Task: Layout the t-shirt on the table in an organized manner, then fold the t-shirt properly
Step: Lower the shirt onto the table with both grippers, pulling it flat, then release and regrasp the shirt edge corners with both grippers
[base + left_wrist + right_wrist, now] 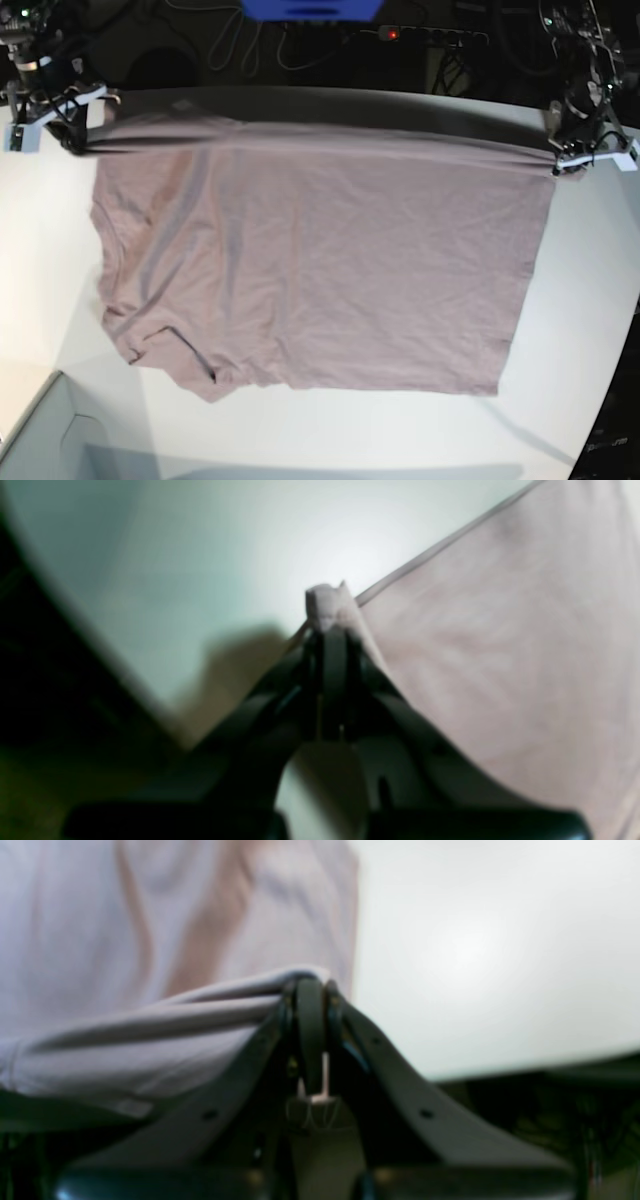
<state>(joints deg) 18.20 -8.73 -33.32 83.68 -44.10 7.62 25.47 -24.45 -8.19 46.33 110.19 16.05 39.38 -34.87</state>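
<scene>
Both claws are clamped on the t-shirt (320, 260). Seen from the left wrist camera, the left gripper (327, 622) has its dark jaws pressed together on a small bunched tip of a mauve corner, the hem running away to the upper right as a thin taut line. The right gripper (310, 982) likewise has its jaws closed tight on a gathered fold of cloth, which trails off to the left in soft ridges.

From the base camera, the left gripper (562, 165) sits at the far right corner of the garment and the right gripper (72, 140) at the far left corner, so the far edge is stretched in a nearly straight line between them. From that edge the shirt spreads toward the near side over the table (590, 290), mostly flat, with wrinkles and a crumpled, folded-under patch at its near left corner. White tabletop shows on both sides and along the near edge. A pale grey-green box corner (50, 430) lies at the near left, close to the rumpled corner but apart from it.
</scene>
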